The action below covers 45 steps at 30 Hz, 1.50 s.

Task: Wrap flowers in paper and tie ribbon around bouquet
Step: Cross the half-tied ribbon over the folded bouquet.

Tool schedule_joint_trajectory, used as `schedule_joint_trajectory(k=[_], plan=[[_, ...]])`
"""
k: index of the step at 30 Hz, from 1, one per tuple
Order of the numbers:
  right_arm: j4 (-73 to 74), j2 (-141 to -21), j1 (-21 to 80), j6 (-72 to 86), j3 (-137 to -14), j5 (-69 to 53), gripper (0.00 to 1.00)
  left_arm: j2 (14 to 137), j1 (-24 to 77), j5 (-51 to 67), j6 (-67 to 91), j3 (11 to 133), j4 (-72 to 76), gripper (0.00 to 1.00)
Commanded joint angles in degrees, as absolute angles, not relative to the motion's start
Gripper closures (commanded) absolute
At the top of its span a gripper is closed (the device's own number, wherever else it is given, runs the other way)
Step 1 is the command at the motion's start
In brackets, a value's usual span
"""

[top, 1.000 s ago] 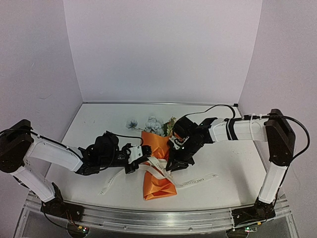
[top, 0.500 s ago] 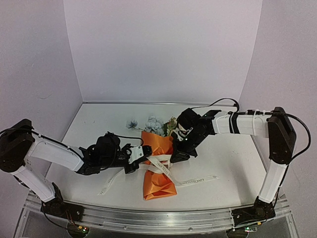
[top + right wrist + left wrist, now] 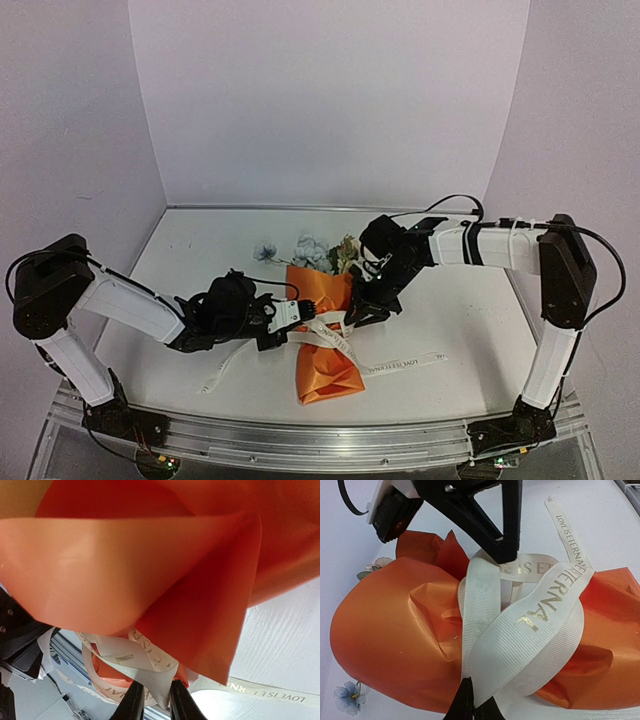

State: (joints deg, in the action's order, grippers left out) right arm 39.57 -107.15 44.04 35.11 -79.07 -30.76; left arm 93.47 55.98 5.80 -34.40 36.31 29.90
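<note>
Since a second ago the left arm has pushed in toward the middle of the bench (image 3: 200, 250) and the right arm's wrist has drawn back toward the far side. The narrow near end of the single bouquet (image 3: 325, 375) has swung a little to the right. The bouquet lies at mid-bench, its orange paper (image 3: 318, 290) cone pointing near. The flowers (image 3: 310, 248) spill from its wide far end in three clusters: pale blue on the left, pale grey-blue in the middle and tan on the right. One cream ribbon (image 3: 330, 340) crosses the cone's waist in loose loops, and its two tails trail on the bench, one to the near left and one to the right. The left gripper (image 3: 290, 318) sits at the cone's left side, jaws pressed together on a band of ribbon, as its wrist view shows. The right gripper (image 3: 362, 308) sits at the cone's right side. In its wrist view its jaws stand slightly apart with a fold of ribbon between them, and whether they grip it cannot be told.
</note>
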Motion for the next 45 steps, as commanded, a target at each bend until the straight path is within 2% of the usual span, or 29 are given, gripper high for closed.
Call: schedule_joint_trajectory(k=[1,8,15,17,24,26,37,45], plan=[[40.7,-104.4,44.8,34.8,-76.5,-30.6,0.75,94.7,56.5,5.5,-35.8,38.9,30.8,0.97],[40.4,-104.4,46.3,35.9,-75.8,-30.9,0.64,95.0,56.5,5.4,-35.6,38.9,31.4,0.97],[37.2,-106.3,46.9,39.6,-76.0,-30.9,0.64,95.0,56.6,5.3,-35.3,38.8,31.8,0.98],[36.3,-106.9,46.9,40.5,-76.2,-31.1,0.67,94.9,56.5,5.3,-35.3,38.8,31.8,0.98],[35.1,-106.0,46.9,41.9,-75.5,-31.4,0.95,94.9,56.5,4.6,-35.4,38.4,32.3,0.98],[35.1,-104.5,47.0,41.9,-74.5,-31.5,0.99,95.0,56.5,4.1,-35.4,38.0,33.2,0.98],[39.7,-96.1,47.9,39.2,-70.4,-29.9,1.0,94.8,56.3,3.2,-36.1,36.8,34.7,0.98],[49.4,-96.3,47.9,34.0,-77.5,-28.5,1.0,93.9,56.4,3.9,-36.6,36.8,33.6,0.98]])
